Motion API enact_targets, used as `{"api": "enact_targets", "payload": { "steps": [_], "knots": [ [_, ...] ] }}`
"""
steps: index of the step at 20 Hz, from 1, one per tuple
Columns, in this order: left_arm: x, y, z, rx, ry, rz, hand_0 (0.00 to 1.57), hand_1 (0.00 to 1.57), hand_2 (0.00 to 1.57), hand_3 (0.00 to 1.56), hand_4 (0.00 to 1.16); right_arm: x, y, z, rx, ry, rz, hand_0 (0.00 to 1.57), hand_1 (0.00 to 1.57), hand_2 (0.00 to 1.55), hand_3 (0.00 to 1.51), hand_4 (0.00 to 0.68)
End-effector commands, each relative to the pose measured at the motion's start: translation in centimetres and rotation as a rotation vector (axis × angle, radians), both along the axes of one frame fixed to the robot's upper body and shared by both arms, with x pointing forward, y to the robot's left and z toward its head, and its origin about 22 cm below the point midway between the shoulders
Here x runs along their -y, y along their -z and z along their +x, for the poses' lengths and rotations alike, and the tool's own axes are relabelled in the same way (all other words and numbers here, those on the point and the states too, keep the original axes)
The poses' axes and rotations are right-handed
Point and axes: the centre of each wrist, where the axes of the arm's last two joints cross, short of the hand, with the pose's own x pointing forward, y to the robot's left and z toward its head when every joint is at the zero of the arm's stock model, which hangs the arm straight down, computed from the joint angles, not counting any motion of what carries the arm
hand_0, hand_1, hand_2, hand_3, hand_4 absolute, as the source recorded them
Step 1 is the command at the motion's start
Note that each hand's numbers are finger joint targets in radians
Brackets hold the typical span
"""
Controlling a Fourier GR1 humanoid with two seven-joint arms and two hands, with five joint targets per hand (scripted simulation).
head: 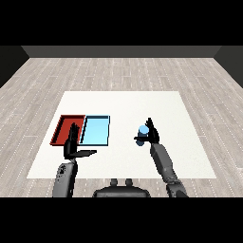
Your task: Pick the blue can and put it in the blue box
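Head view. White table (142, 102) seen from above and slightly behind, a pale rectangle filling the middle of the frame, far edge toward 12 o'clock. Grey plank floor (118, 71) around it on all sides, boards running left to right, ending at a dark wall (121, 51) along the far side of the room.

On the left half of the table, two shallow trays side by side and touching: red tray (61, 126) outermost, blue tray (96, 131) just at its 3 o'clock. Both open upward, interiors flat.

Left hand (72, 142) at the near edge of the two trays, roughly where they meet, fingers straight and pointing toward 12 o'clock, thumb stretched out toward 3 o'clock; spread apart, nothing held. Grey left forearm (66, 178) rising from 7 o'clock.

Right hand (152, 134) over bare table at the 3 o'clock side of the blue tray, well apart from it. Fingers and thumb open beside the blue can (143, 130), not clamped on it; can upright or nearly so, pale blue top showing at the hand's 9 o'clock side. Whether the can rests on the table or is lifted clear cannot be told. Right forearm (163, 161) rising from 5 o'clock.
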Motion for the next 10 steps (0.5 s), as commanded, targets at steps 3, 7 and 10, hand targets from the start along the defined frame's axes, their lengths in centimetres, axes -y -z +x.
{"api": "enact_targets", "payload": {
  "steps": [3, 7, 10],
  "knots": [
    [-1.2, 0.1, -0.2, 0.021, 0.017, -0.029, 0.00, 0.00, 0.00, 0.00, 0.00, 0.6, 1.9, -1.2, -0.023, 0.075, -0.078, 1.07, 1.07, 1.23, 1.18, 0.000],
    [2.1, -1.8, 1.9, 0.011, 0.015, -0.013, 0.00, 0.00, 0.00, 0.00, 0.00, 0.8, -1.0, 0.7, -0.090, 0.093, -0.117, 1.47, 1.47, 1.46, 1.45, 0.543],
    [0.6, 0.6, -0.8, 0.017, -0.001, 0.011, 0.00, 0.00, 0.00, 0.00, 0.00, 0.1, -0.2, 0.4, -0.061, 0.099, -0.131, 1.46, 1.46, 1.46, 1.44, 0.543]
  ]
}}
